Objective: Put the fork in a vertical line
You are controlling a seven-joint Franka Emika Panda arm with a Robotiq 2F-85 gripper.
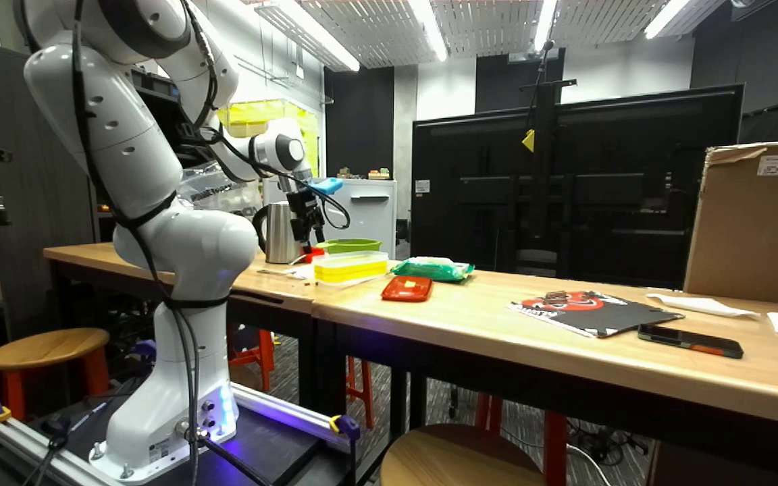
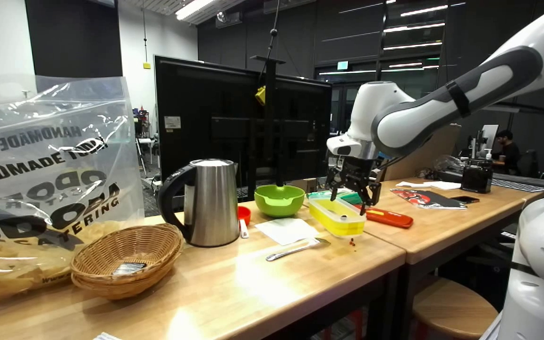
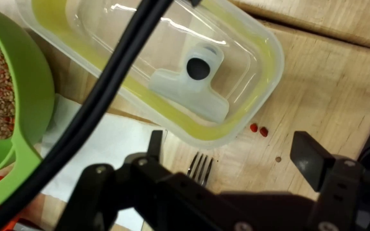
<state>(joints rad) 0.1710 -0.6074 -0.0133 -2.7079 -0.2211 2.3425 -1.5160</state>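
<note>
Evidently the gripper [image 3: 231,150] is spread, with nothing pinched. At 8 o'clock from its middle in the wrist view, the fork [image 3: 201,168] is seen by its tined end alone, pointed between 12 and 1; the handle is hidden behind the gripper. In an exterior view, the fork is laid on the table [image 2: 206,283], handle aimed between 8 and 9 o'clock. Presumably a shift toward it, with little turning, is needed.
</note>
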